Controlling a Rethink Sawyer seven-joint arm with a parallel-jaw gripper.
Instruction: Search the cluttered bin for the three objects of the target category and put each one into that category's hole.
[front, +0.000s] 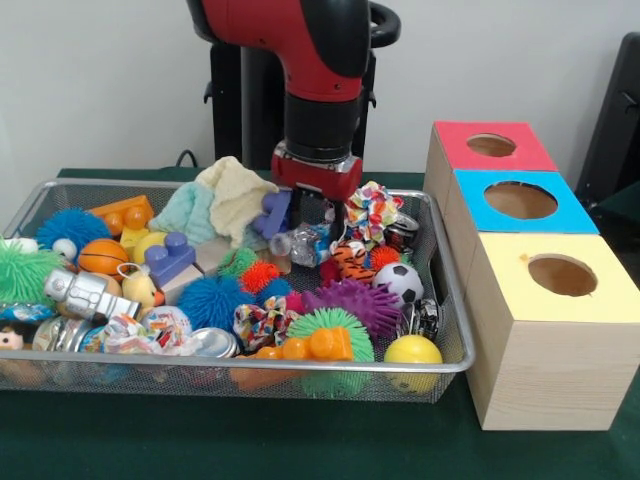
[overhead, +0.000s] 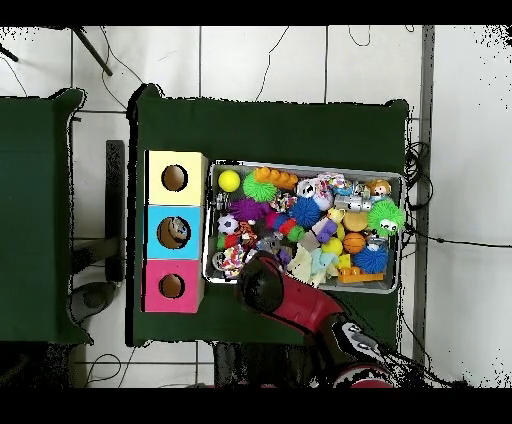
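Red arm's gripper reaching down into the far middle of the cluttered bin, finger state impossible to tell, bin sitting left of three wooden boxes, toys filling it

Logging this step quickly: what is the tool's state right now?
Tool: down among the toys at the back of the silver wire-mesh basket; open, shut or holding something cannot be told.

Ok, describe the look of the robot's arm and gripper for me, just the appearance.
The arm is thick and rounded, glossy red with black sections and a black collar above the wrist. A silver band sits over a red block at the wrist. The gripper below is dark and mostly in view, only its fingertips among the toys in the cluttered bin. From overhead the arm shows the same red and black.
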